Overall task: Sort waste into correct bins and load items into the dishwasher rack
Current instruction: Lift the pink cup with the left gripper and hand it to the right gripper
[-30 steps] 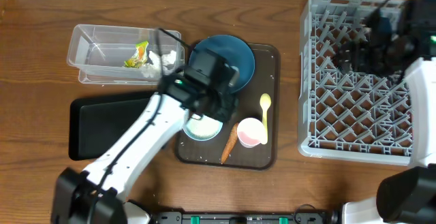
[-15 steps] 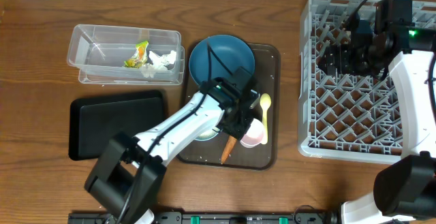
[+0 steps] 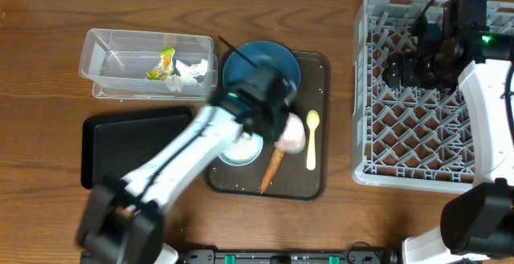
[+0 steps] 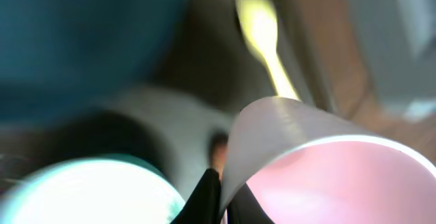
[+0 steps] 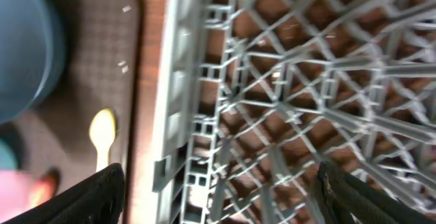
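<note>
Over brown tray (image 3: 315,184), overhead: left gripper (image 3: 277,126) clamped on pink cup (image 3: 292,135), just beside spoon (image 3: 312,136), carrot (image 3: 271,170) near | left wrist: fingers (image 4: 203,200) pinch cup rim, plate (image 4: 82,33) blurred behind | right wrist: right gripper (image 5: 219,186) spread wide, holding nothing, above rack (image 5: 286,101).

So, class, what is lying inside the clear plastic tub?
A yellow-green snack wrapper and crumpled white tissue lie inside the clear plastic tub, toward its right end. Whatever sits beneath them is covered.
</note>
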